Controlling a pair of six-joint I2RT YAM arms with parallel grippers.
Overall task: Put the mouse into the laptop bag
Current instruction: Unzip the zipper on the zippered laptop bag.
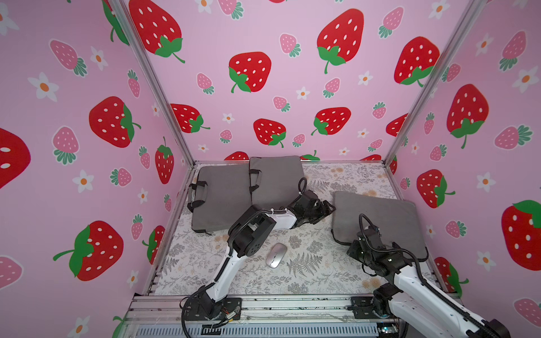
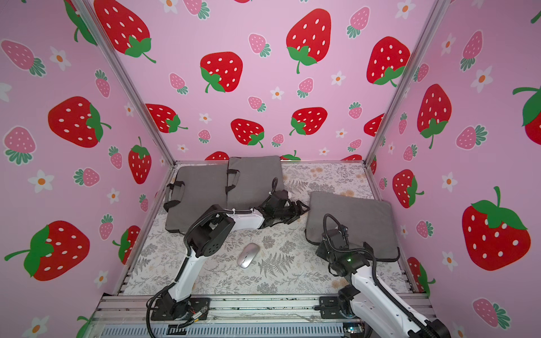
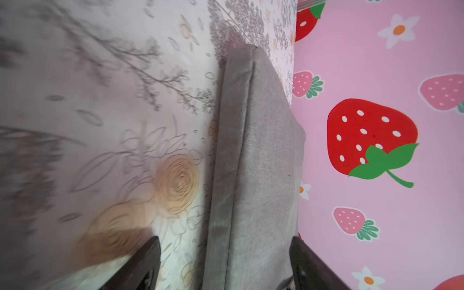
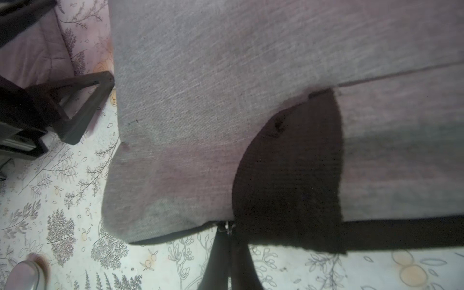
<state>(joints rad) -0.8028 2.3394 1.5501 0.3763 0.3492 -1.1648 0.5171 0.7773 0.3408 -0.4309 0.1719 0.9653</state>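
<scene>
The silver mouse lies on the floral cloth between my two arms, touched by neither gripper; its edge shows in the right wrist view. The grey laptop bag lies flat at the right. My left gripper is open at the bag's left edge, with that edge between its fingers. At the bag's front left corner, my right gripper is shut on a small metal zipper pull, beside the black handle.
Two more grey bags with black handles lie overlapping at the back left. Strawberry-print walls close in the left, back and right sides. A metal rail carrying both arm bases runs along the front.
</scene>
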